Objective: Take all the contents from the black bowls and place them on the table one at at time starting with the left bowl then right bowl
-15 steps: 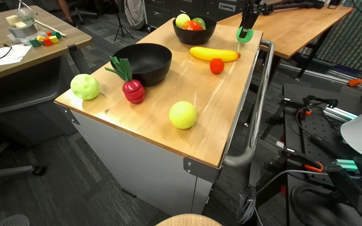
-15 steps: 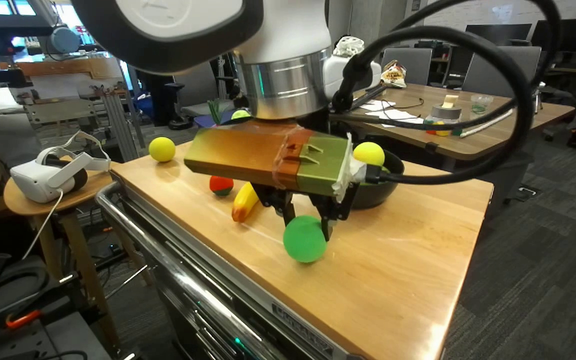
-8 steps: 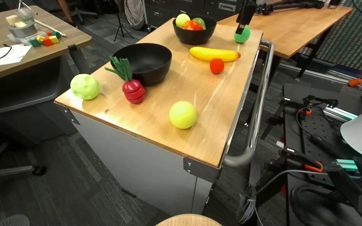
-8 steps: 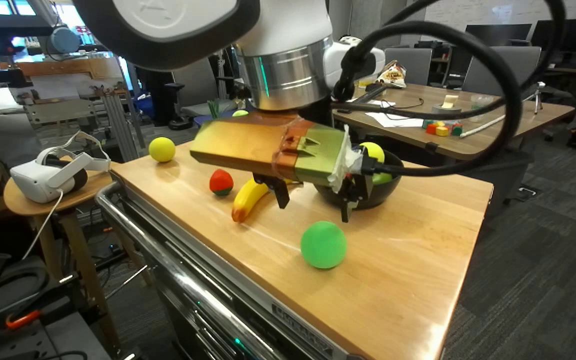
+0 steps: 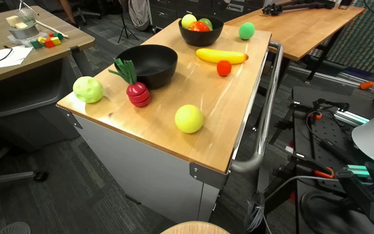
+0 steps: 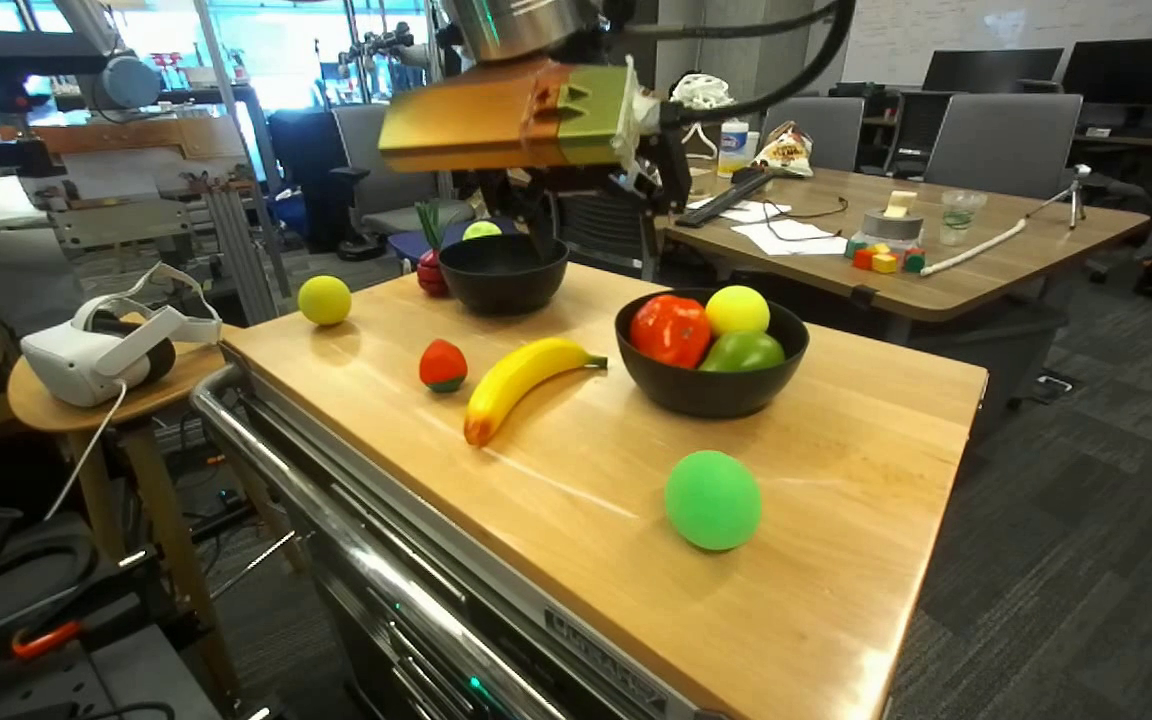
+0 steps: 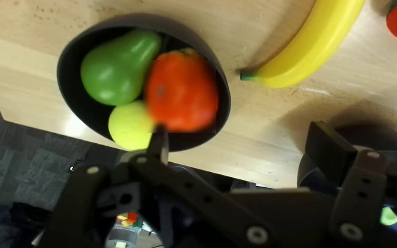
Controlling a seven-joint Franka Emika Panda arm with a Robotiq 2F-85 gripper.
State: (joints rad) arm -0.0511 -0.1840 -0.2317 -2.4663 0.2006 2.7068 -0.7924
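Wrist view: claw (image 7: 237, 132) spread wide; glossy green pear (image 7: 114, 74) inside rounded black bowl (image 7: 191, 141).

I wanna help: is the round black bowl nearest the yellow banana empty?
Not empty: the wrist view shows a glossy green pear, yellow ball and rounded red vegetable inside.

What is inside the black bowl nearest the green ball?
A green pear, a red vegetable and a yellow ball. Anything beneath them in the bowl is covered and cannot be seen.
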